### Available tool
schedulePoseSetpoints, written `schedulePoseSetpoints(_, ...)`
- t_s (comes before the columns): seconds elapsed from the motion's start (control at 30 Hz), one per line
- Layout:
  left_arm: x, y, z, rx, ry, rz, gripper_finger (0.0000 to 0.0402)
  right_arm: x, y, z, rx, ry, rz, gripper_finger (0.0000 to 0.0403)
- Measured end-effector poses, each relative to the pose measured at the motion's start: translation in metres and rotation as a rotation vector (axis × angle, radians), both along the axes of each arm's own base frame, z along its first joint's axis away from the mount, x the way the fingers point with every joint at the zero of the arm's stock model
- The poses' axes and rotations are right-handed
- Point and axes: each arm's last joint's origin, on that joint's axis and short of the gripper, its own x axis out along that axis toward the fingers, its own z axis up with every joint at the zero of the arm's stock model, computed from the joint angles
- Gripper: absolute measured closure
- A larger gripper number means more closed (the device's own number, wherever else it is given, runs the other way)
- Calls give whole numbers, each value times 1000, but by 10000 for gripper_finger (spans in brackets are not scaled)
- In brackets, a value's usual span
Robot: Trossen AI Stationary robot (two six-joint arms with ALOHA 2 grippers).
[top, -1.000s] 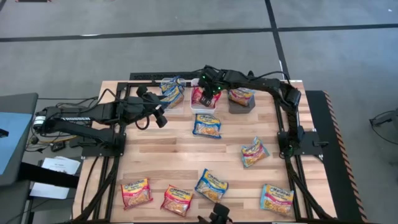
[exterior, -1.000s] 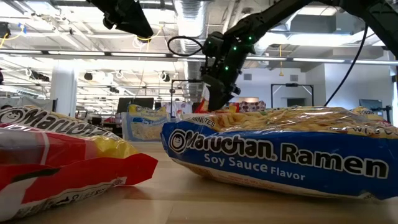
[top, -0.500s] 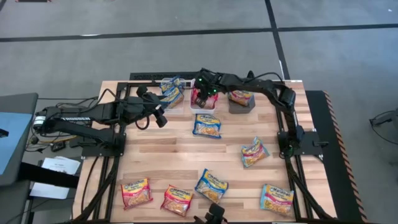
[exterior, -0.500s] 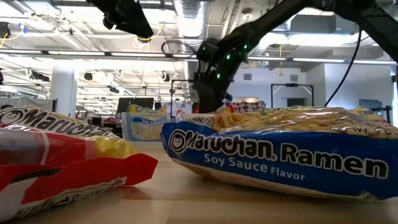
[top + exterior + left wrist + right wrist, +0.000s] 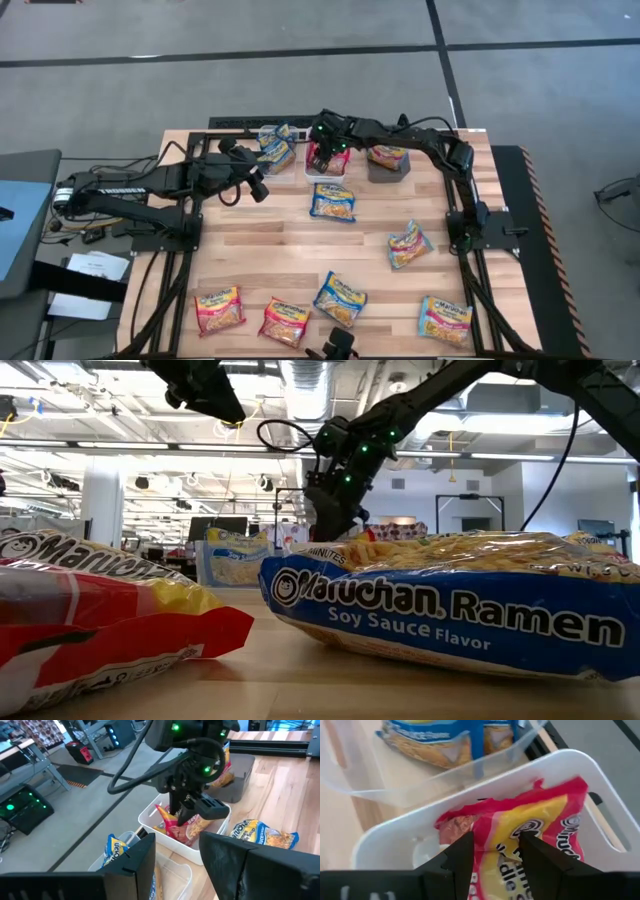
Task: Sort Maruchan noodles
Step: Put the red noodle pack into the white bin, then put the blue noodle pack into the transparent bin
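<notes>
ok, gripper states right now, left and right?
Left gripper: open, holding nothing, above the clear bin.
Right gripper: open, over the red Maruchan packet in the white bin.

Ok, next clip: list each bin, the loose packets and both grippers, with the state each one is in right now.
White bin: holds a red packet.
Clear bin: holds blue packets.
Grey bin: holds an orange packet.
Loose packets: flat on the table.
Right gripper: open, over the white bin.
Left gripper: open, empty, beside the clear bin.

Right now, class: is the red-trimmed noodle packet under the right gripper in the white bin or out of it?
In. The red packet lies within the white bin walls, right gripper just above it.
</notes>
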Motion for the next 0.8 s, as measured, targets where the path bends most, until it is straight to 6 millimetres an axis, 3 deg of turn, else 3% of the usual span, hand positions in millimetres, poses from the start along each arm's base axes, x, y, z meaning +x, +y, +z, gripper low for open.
schedulePoseSetpoints(0.2,0,1,0,-1,-1,6,258,-4,4,5,14,23,6,223)
schedulePoseSetpoints(0.4,0,1,0,16,19,-1,258,-17,17,39,9,8,15,223)
schedulePoseSetpoints(0.63,-1,1,-1,23,33,-4,258,-35,44,78,34,11,29,223)
schedulePoseSetpoints(0.8,-2,1,-3,9,47,-2,258,-42,72,86,65,85,93,223)
